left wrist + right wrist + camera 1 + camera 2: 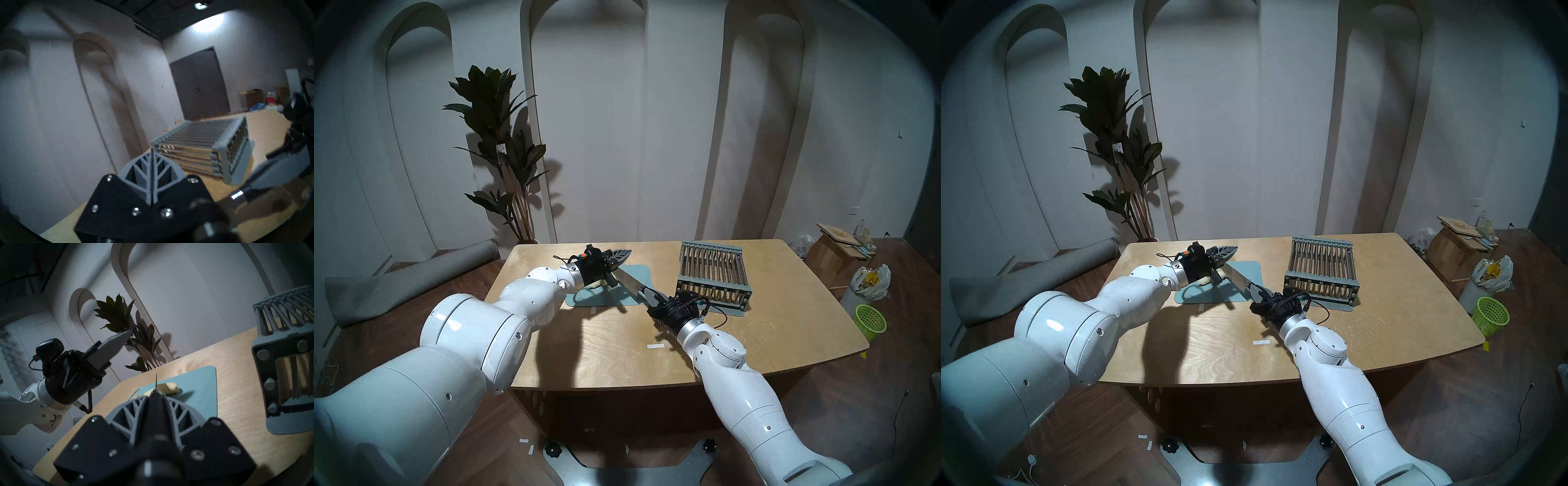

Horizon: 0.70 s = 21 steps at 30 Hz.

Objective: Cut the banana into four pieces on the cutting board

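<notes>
Pale cream banana (167, 387), peeled, lying on the light blue-grey cutting board (200, 389) at the table's (619, 349) far middle, left of the grey slatted rack (714, 275). Right gripper (155, 396) clamped on the knife (631, 283); left gripper (152, 167) pressed closed, empty. Banana mostly hidden behind the left gripper from the head; plain from the right wrist.

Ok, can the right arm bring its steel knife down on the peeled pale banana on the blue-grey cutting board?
Probably yes: the right gripper holds the knife over the cutting board, blade lined up with the banana; the shut left gripper hangs raised, seemingly clear.
</notes>
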Available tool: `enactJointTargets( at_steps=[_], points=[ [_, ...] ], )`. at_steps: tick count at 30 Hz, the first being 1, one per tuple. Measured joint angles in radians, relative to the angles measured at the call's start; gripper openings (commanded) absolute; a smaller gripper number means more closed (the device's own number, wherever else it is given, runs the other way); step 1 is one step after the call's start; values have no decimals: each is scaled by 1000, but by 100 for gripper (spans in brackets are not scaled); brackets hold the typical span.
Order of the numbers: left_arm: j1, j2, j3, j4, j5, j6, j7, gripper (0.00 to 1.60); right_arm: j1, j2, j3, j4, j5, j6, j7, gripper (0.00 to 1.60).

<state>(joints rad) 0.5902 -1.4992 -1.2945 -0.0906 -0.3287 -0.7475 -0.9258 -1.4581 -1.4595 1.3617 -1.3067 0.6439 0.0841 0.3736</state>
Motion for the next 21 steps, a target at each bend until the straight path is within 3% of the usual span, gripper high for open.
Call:
enactJointTargets(
  at_steps=[6, 11, 15, 21],
  points=[
    [7, -6, -91, -4, -121, 55, -47, 0, 3, -2, 8, -9, 23, 34, 10, 0],
    [16, -8, -187, -12, -226, 127, -146, 0, 2, 6, 11, -44, 29, 55, 19, 0],
    [19, -9, -222, -19, -265, 165, -211, 0, 0, 20, 7, -82, 10, 53, 19, 0],
    [22, -9, -223, -37, -270, 183, -302, 0, -16, 42, 2, -144, -33, 42, 4, 0]
  ],
)
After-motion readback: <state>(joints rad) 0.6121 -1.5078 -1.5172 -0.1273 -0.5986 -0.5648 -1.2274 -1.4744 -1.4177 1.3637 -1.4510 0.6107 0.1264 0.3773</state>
